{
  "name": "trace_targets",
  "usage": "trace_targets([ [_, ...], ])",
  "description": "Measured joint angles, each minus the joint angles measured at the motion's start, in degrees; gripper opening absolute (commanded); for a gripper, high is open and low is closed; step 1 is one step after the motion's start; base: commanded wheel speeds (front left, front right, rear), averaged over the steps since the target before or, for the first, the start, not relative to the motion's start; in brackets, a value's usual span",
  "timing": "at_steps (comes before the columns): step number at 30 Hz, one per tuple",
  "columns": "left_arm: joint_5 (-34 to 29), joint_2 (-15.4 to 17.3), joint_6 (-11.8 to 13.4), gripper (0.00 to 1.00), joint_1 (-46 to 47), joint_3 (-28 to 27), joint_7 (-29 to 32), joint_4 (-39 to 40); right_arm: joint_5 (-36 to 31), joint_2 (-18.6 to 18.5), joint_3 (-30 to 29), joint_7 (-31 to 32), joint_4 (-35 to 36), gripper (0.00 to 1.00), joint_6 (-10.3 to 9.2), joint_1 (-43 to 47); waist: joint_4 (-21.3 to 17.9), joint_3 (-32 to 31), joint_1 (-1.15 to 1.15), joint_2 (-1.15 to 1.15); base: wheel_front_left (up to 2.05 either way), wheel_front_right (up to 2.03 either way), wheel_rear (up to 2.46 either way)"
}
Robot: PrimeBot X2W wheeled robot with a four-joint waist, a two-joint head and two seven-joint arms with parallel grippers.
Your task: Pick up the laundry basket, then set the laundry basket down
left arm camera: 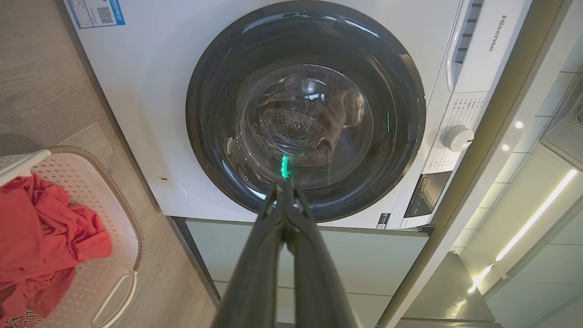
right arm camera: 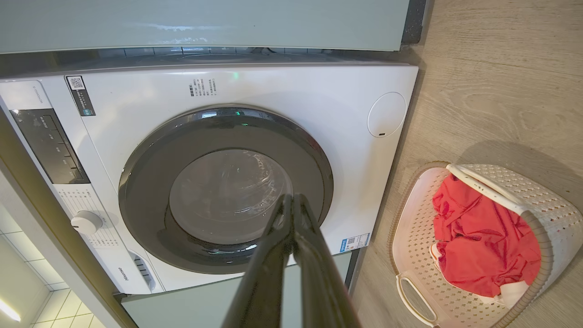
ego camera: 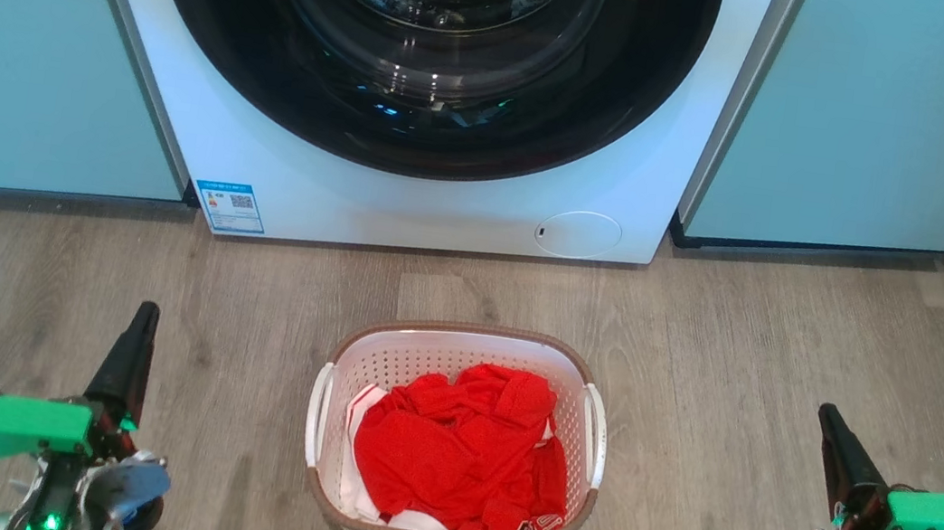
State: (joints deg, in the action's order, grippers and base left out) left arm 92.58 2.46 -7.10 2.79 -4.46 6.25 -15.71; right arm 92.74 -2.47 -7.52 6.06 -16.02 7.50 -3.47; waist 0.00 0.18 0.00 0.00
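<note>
Floor [ego camera: 743, 355]: wood-look planks that carry the machine and the basket.
Washing machine [ego camera: 443, 206]: white front-loader at the far edge of the floor, its round dark door [ego camera: 428, 40] shut, with pale cabinets [ego camera: 865, 116] on both sides.
Laundry basket [ego camera: 463, 330]: upright on the floor in front of the machine's bottom edge but apart from it. It sits about midway between the 2 grippers and well apart from each.
Basket lift: the step looks like the reach before pick-up. Both jaws likely need to part first, then each arm should take the handle on its own side. Raising both sides evenly would keep the load level.
Basket axis: mouth faces up. The long axis seems to run handle to handle, parallel to the machine front, though foreshortening leaves this uncertain.
Red clothing [ego camera: 457, 446]: heaped inside the basket, mostly below the rim, with white fabric under it.
Left gripper [ego camera: 147, 312]: low on the left, fingers pressed together on nothing, pointing toward the machine.
Right gripper [ego camera: 825, 412]: low on the right, fingers likewise together and empty.
Handles: left handle [ego camera: 316, 413] and right handle [ego camera: 595, 436] are white loops on the 2 sides. Both are free.
</note>
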Motion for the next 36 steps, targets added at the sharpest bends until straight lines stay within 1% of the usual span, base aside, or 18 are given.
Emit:
trace_targets([
  [36, 0.00, -0.02, 0.00, 0.00, 0.00, 0.00, 0.00, 0.00, 0.00, 0.00, 0.00, 0.00, 0.00, 0.00, 0.00, 0.00, 0.00, 0.00, 0.00, 0.00, 0.00, 0.00, 0.00],
])
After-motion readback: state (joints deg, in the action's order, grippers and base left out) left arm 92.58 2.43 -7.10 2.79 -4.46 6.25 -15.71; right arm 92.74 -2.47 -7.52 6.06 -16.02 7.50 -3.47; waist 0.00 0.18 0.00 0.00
